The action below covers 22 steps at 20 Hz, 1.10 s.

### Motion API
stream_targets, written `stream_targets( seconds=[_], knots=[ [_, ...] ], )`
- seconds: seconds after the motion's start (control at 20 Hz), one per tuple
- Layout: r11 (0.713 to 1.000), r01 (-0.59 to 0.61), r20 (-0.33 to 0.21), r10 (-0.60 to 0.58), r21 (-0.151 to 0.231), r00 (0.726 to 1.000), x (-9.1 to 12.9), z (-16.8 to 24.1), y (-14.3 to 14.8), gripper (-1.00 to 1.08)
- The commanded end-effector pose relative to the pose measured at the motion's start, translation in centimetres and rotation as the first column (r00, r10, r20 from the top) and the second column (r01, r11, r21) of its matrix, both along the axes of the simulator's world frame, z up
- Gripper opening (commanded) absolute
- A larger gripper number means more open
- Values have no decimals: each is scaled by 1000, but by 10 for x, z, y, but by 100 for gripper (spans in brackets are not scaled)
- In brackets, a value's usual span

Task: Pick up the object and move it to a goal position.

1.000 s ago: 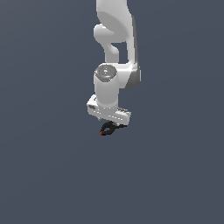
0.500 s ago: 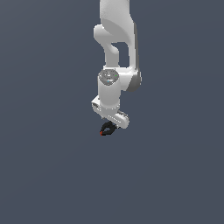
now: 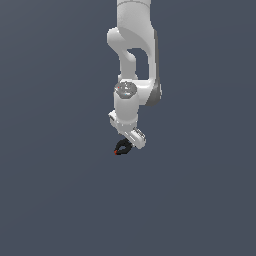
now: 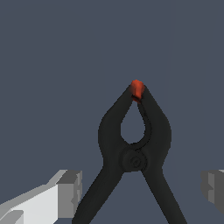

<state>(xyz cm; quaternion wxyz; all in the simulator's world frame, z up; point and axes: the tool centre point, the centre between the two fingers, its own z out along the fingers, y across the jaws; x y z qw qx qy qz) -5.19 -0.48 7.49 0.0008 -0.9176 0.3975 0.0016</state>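
The object is a small black spring clamp [image 3: 121, 148] with straight, spread handles and a red-orange tip [image 4: 137, 89]. In the exterior view it lies just under the white hand. My gripper [image 3: 129, 142] hangs straight down over it. In the wrist view the clamp [image 4: 133, 153] fills the middle, tip pointing away from the hand. The two grey fingertips [image 4: 70, 192] stand wide apart on either side of its handles, and neither touches it. My gripper [image 4: 142, 189] is open and holds nothing.
A plain dark grey-blue ground [image 3: 50, 200] lies all around. The white arm [image 3: 134, 55] rises above the hand. No other objects or edges show.
The hand has turned about its vertical axis, so it looks narrower in the exterior view. The clamp has stayed where it was.
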Motion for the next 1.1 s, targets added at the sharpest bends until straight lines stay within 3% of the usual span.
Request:
stream_targets(
  seconds=[0.0, 0.55, 1.05],
  knots=[
    [999, 32, 1, -32, -1, 999, -2, -3, 0, 100],
    [998, 62, 2, -62, -3, 998, -5, -8, 1, 100],
    [998, 66, 2, -66, -3, 998, -6, -49, 1, 100]
  ],
)
